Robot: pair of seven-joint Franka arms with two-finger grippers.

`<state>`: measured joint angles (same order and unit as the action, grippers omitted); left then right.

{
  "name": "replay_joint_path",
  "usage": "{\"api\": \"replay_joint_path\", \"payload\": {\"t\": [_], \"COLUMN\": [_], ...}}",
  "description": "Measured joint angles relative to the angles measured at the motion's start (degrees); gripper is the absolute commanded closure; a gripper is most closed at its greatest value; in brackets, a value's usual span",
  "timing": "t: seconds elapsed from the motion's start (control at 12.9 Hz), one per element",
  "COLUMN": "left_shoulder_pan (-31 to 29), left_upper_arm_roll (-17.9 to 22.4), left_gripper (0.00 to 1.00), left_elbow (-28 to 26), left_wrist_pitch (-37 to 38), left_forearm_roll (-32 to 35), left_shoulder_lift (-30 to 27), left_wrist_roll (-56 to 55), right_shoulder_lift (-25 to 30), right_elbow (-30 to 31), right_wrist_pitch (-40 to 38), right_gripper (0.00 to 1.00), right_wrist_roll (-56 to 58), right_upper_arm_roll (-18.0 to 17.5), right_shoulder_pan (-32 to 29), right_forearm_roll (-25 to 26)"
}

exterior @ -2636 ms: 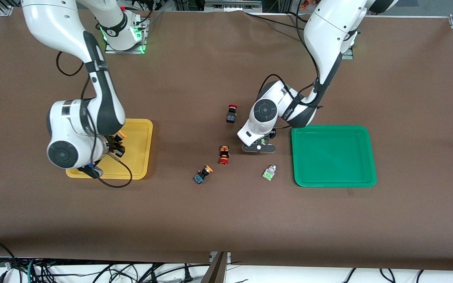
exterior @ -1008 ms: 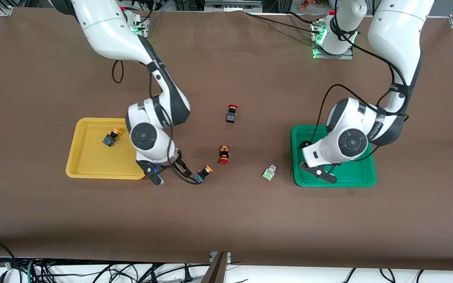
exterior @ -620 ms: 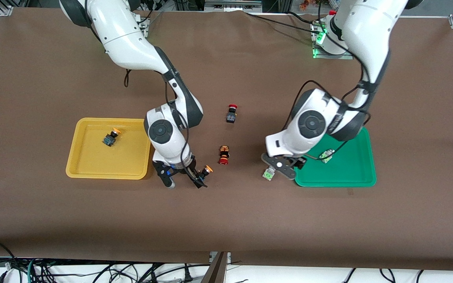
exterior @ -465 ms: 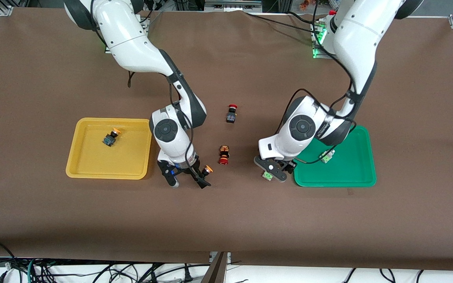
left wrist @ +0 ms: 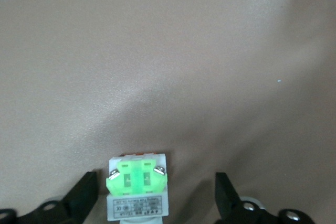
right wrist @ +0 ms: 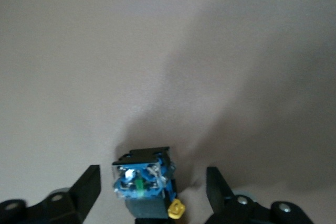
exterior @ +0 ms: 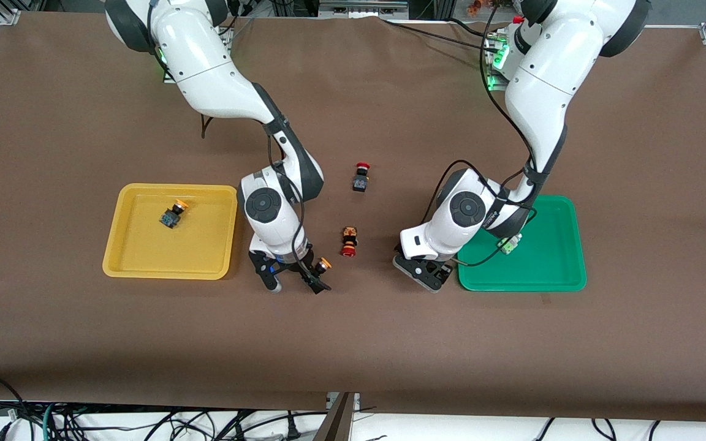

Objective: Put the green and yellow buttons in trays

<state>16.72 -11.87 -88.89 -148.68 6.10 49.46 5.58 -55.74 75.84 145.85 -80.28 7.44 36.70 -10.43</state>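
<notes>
The yellow tray holds one orange-capped button. The green tray holds one green-faced button. My right gripper is low over the table between the trays, open, with the second black-and-blue button between its fingers; its orange cap shows beside one finger. My left gripper is low beside the green tray, open, fingers on either side of the second green button, which it hides in the front view. In the wrist views the right gripper and left gripper are not touching the buttons.
Two dark red-capped switches lie on the brown mat between the arms: one close to the right gripper, one farther from the front camera. Cables hang along the table's front edge.
The right arm left one yellow button in the yellow tray and the left arm one green button in the green tray. Both then came down round the second buttons.
</notes>
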Motion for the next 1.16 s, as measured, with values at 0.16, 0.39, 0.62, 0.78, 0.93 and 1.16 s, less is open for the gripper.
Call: {"api": "replay_joint_path", "payload": {"t": [0.16,0.39,0.62,0.78,0.93,1.16], "left_shoulder_pan": [-0.3,-1.1,-4.5,-6.1,-7.7,-12.2], "left_upper_arm_roll": [0.1,0.2,0.1,0.0,0.1,1.3], "left_gripper": [0.92,0.90,0.89,0.87,0.85,0.01], "left_elbow": [0.1,0.6,1.0,1.5,1.5,-0.4], "left_wrist_pitch": [0.0,0.0,4.3,12.8,24.1,34.0], "left_forearm_roll": [0.0,0.0,0.0,0.0,0.0,0.7], "left_shoulder_lift": [0.0,-0.7,-4.9,-9.8,-13.9,-14.3], "left_wrist_roll": [0.0,0.0,0.2,0.2,0.4,6.4], "right_shoulder_lift": [0.0,1.9,6.4,8.4,9.8,16.4], "right_elbow": [-0.6,-2.9,-2.9,-2.4,0.5,13.9], "right_wrist_pitch": [-3.7,-16.9,-28.3,-37.8,-41.5,-35.3], "right_gripper": [1.00,1.00,1.00,1.00,1.00,1.00], "right_wrist_roll": [0.1,4.9,15.6,24.0,31.2,39.8], "right_upper_arm_roll": [0.2,1.8,2.2,2.7,4.5,7.3], "right_shoulder_pan": [0.0,-0.4,-4.2,-6.8,-8.5,-9.1], "right_forearm_roll": [1.2,2.4,2.4,2.4,2.4,2.4]}}
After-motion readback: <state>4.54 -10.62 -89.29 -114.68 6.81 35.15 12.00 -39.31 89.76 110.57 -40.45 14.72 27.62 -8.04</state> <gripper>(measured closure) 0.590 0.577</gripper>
